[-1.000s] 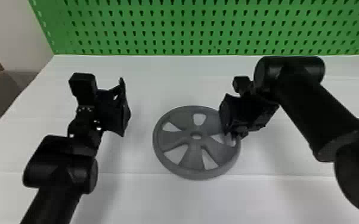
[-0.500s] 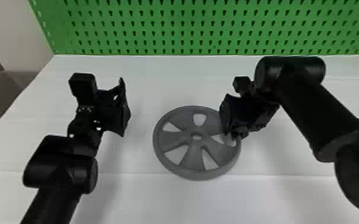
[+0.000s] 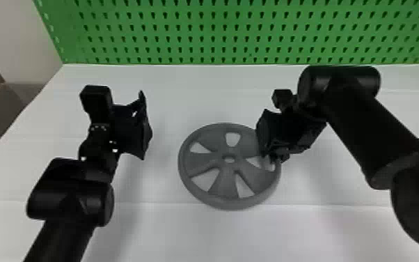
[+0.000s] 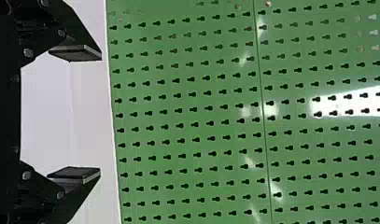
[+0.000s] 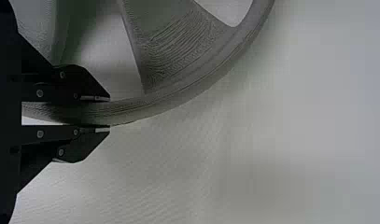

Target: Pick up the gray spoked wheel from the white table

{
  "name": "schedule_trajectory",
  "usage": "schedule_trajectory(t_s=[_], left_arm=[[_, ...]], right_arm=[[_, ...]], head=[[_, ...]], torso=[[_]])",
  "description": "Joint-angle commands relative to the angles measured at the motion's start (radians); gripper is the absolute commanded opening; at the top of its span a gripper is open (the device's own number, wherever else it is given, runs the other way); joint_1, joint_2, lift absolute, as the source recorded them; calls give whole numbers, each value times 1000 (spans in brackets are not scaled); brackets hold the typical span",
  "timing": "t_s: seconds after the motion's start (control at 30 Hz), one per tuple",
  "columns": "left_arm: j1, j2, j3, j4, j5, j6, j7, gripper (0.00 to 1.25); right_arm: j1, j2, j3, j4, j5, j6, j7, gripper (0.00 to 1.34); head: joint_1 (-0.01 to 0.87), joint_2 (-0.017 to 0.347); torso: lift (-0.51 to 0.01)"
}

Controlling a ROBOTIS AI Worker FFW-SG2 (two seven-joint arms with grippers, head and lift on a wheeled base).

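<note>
The right claw (image 3: 272,153) is clamping the right rim of the gray spoked wheel (image 3: 223,181), which is lying on the tabletop (image 3: 191,94); the left claw (image 3: 145,127) is holding its fingers apart, left of it.

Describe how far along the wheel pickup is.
Done: the right gripper has its jaws on both sides of the wheel's rim, seemingly clamped. In hand: that grip, the wheel apparently resting on the table. Left: lifting it clear. The left gripper waits aside, jaws apart.
</note>
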Motion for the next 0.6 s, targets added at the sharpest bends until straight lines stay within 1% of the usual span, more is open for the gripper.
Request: schedule_trajectory(t_s=[0.0,0.3,0.43,0.57], left_arm=[[0,0,1,0,0,0,0,868],[4,0,5,0,2,-1,0,868],[11,0,11,-1,2,-1,0,868],[14,0,13,-1,2,-1,0,868]], right_arm=[[0,1,1,0,-4,0,0,242],[-8,1,4,-8,-8,12,0,242],[-9,1,-5,-31,-7,17,0,242],[0,1,-28,-86,15,41,0,213]], head=[[779,71],[779,71],[779,71],[779,71]], torso=[[-97],[-97],[-97],[-97]])
